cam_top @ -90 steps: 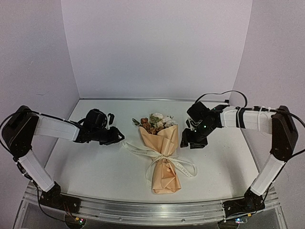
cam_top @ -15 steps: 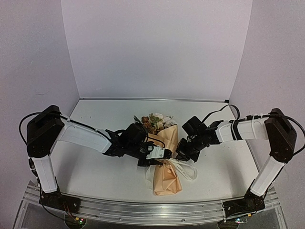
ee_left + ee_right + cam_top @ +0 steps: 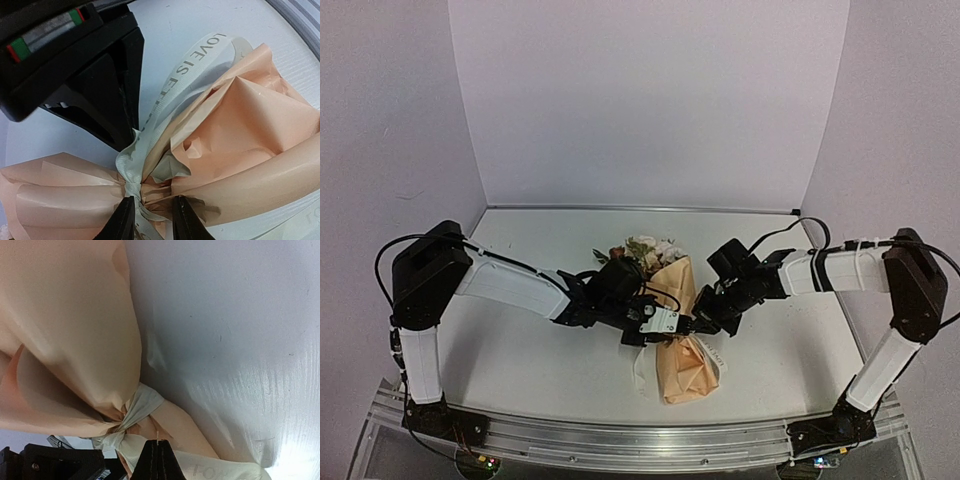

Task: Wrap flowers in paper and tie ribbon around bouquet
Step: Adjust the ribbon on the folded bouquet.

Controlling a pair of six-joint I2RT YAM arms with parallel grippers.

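A: Peach paper, from overhead. The bouquet (image 3: 682,350) lies on the white table (image 3: 520,350) midway between the arms. Its narrow end points toward the aluminium rail (image 3: 620,440) and the flowers (image 3: 645,250) are at the far end.

B: Anything in the way?

A: Both grippers. The left gripper (image 3: 665,322) and right gripper (image 3: 705,322) meet over the tied waist and cover it. Only loose cream ribbon (image 3: 718,365) tails show, on both sides of the lower cone.

B: Left wrist?

A: It gives the knot (image 3: 131,182) that the overhead view hides. The left gripper (image 3: 152,220) has its jaws part-way open, one finger (image 3: 125,222) on each side of the waist just under the knot. Ribbon and gathered paper (image 3: 240,130) sit in the gap. Can't tell whether the pads bite. A ribbon loop (image 3: 170,95) printed "LOVE IS" arches up to the right. The right gripper's black body (image 3: 95,75) fills the upper left and blocks the table behind it. Its tip is down against the ribbon beside the knot.

B: Right wrist?

A: The right gripper (image 3: 157,460) sits at the bottom edge, fingertips pressed together with no gap. It is just beside the knot (image 3: 135,415), over a ribbon length with lettering. Can't tell whether a fold is caught between the tips. Paper (image 3: 70,315) fills the upper left and bare table (image 3: 225,340) the right. A corner of the left gripper (image 3: 55,465) shows at lower left.

B: Differences?

A: The flowers show only from overhead. The knot shows only from the wrists.
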